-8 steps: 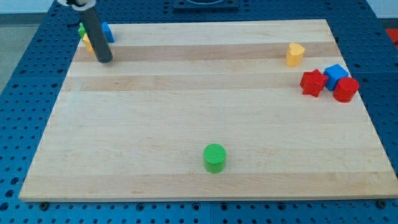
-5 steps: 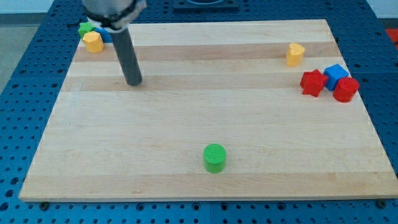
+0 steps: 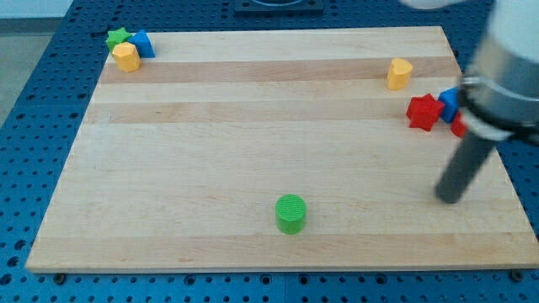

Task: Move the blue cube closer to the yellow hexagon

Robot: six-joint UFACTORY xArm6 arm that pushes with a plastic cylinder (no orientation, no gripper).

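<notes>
The blue cube [image 3: 448, 102] sits near the view's right edge of the wooden board [image 3: 253, 151]. Only its left part shows, a bright blue face with a paler top, because the arm's blurred pale body covers the rest. It is just right of the red star [image 3: 424, 111] and looks to be touching it. A second red block [image 3: 458, 127] shows only as a sliver below it, its shape hidden by the arm. A yellow block [image 3: 399, 73] stands a little up and to the left of this cluster, apart from it, and its shape is hard to make out. Far away in the view's top left corner a yellow hexagon [image 3: 126, 57] lies tight against a second blue block [image 3: 141, 44] and a green star [image 3: 116, 37]. A green cylinder [image 3: 290, 213] stands alone near the view's bottom, around the middle. That makes two blue, two yellow, two red and two green, eight blocks in all. The arm comes in from the view's upper right, and its dark rod slants down and to the left. My tip [image 3: 448, 200] rests on bare wood below the right-hand cluster, clear of every block. There is no claw to be open or closed, only the rod.
</notes>
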